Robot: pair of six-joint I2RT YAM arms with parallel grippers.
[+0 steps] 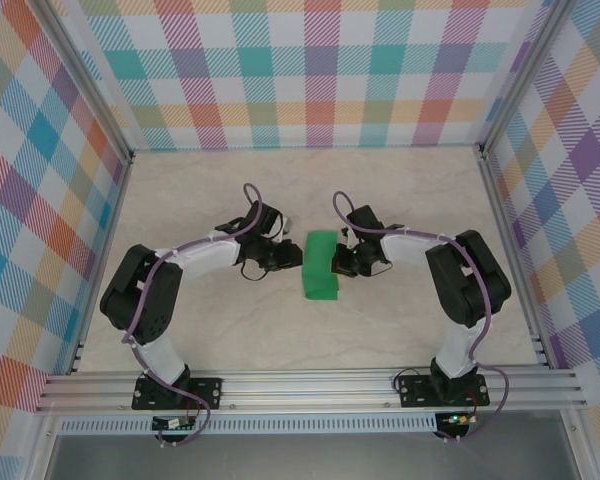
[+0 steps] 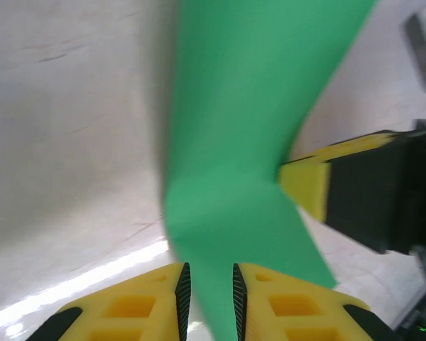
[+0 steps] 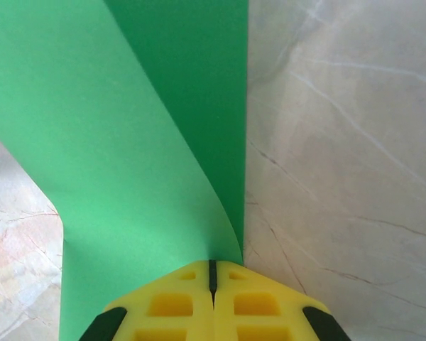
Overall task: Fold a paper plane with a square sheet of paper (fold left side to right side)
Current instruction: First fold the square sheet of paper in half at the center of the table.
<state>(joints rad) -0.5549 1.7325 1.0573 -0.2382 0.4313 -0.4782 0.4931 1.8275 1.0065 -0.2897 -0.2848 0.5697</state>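
1. Pale table with a matt, marble-veined top, closed in on three sides by plaid multicolour walls. Aluminium rails run along the near edge, where both arm bases are bolted.
2. Left gripper: yellow moulded fingers with black ribbed pads. The jaws are drawn in to a narrow slot. The square sheet of paper lies beyond that slot and is not pinched.
3. Right gripper: yellow fingers pressed fully together, with a hairline seam between them. The sheet's curled layer runs into the fingertips and is clamped there.
4. Sheet, left wrist view: thin, plain bright green and unmarked. It lies beyond the pads as a smooth band that widens with distance, its edges blurred by nearness. A yellow finger of the right gripper meets its right edge, with the black gripper body behind.
5. Sheet, right wrist view: the upper layer bows up and away to the left. A darker layer lies beneath it, its straight right edge against bare table.
6. Sheet, top view: a compact, rounded hump, bent over on itself. It sits near the table's middle, directly between the two grippers.
7. Arms: near mirror images. Each rises from its base to a black elbow turned outward, then a white forearm reaches inward and low. The wrists face each other across the sheet, and purple cables loop above them.
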